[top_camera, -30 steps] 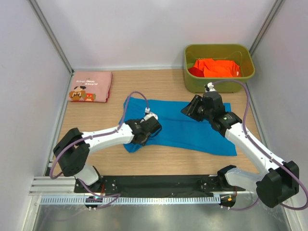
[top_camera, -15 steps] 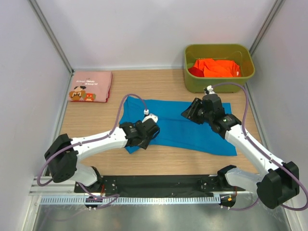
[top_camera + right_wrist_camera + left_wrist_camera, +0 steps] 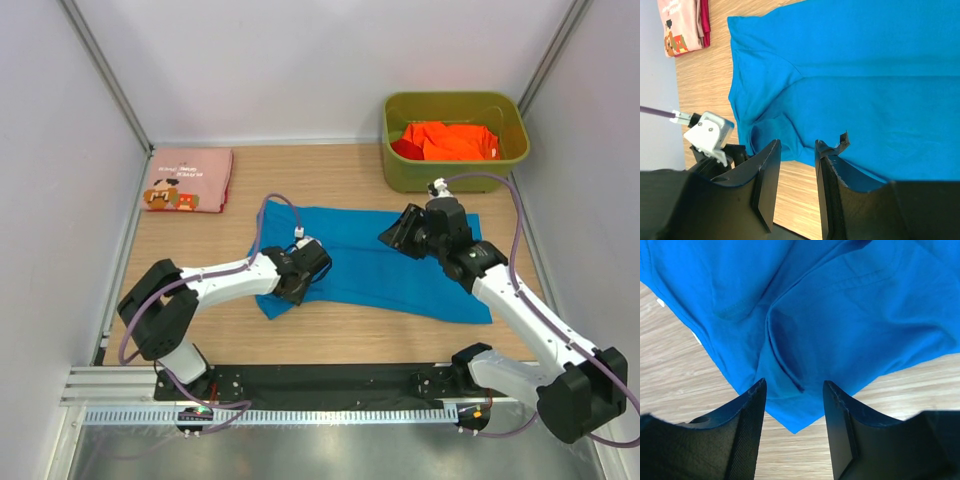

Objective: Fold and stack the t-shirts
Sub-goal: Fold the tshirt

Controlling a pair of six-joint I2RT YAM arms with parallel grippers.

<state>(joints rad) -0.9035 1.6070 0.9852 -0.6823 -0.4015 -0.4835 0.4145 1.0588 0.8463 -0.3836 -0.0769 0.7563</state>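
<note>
A bright blue t-shirt (image 3: pixel 385 262) lies spread flat across the middle of the table. My left gripper (image 3: pixel 290 290) is open and low over its near left corner; in the left wrist view, the gripper (image 3: pixel 794 405) has the blue cloth's corner (image 3: pixel 792 415) between its fingers. My right gripper (image 3: pixel 392 235) is open and empty above the shirt's far right part, and the right wrist view (image 3: pixel 797 155) shows the blue shirt (image 3: pixel 865 85) below it. A folded pink t-shirt with brown print (image 3: pixel 188 180) lies at the back left. Orange (image 3: pixel 455 140) and red (image 3: pixel 404 150) shirts lie in the bin.
The olive-green bin (image 3: pixel 455 100) stands at the back right corner. White walls and metal posts close in the left, right and back. A red cloth edge (image 3: pixel 704 20) shows under the pink shirt (image 3: pixel 680 25) in the right wrist view.
My left arm's elbow swung out to the left and came back; its gripper stayed over the shirt's near left corner. The shirt's left edge shifted slightly. The right gripper hardly moved.
</note>
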